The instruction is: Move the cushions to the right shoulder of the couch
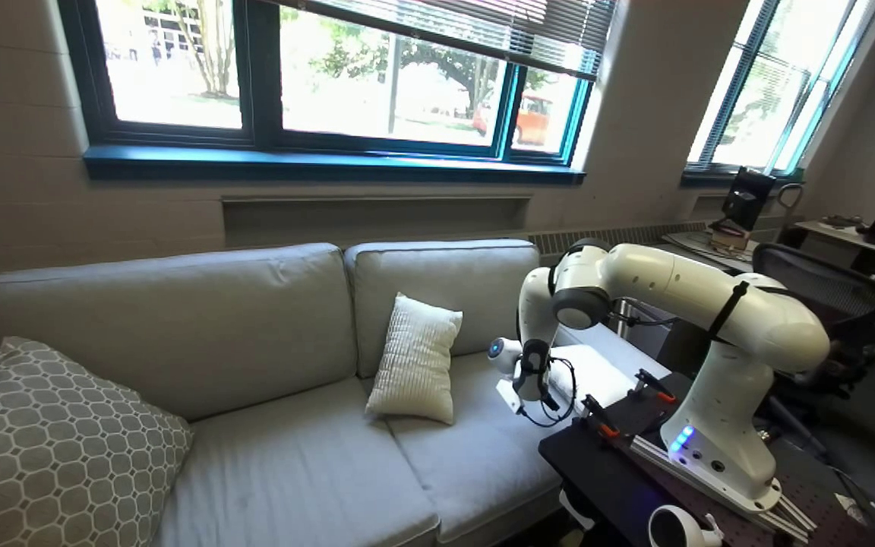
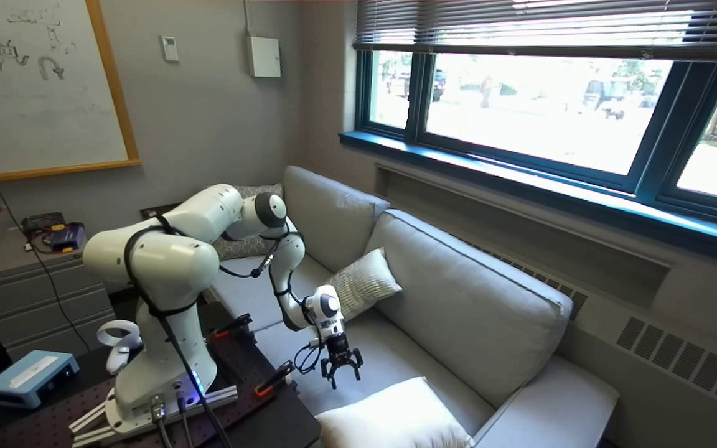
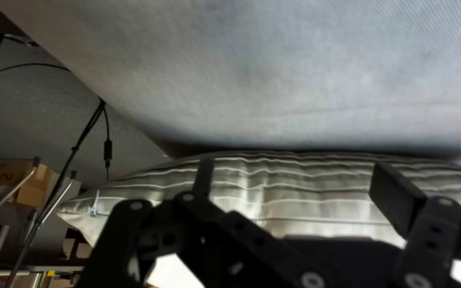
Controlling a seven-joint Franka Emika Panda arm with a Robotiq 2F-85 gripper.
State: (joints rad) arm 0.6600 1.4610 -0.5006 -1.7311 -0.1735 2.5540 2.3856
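Note:
One cream-white ribbed cushion (image 1: 416, 361) leans upright against the couch back near the seam between the two seats. A second pale cushion (image 2: 396, 417) lies sunlit at the couch end, beside the grey-green armrest that is the right shoulder (image 2: 561, 398). Over the seat, on the armrest side of the leaning cushion, my gripper (image 2: 345, 376) hangs open, its tips pointing down toward the second cushion and apart from it in an exterior view. In the wrist view, pleated cushion fabric (image 3: 286, 208) shows beyond the spread fingers (image 3: 394, 200); nothing appears clamped between them.
A larger grey lattice-patterned pillow (image 1: 58, 448) rests at the far end of the couch. Tall back cushions (image 2: 470, 305) run along the window wall. The dark robot table (image 1: 597, 463), with clamps at its edge, stands close to the seat front. A radiator (image 2: 688, 354) is behind the couch.

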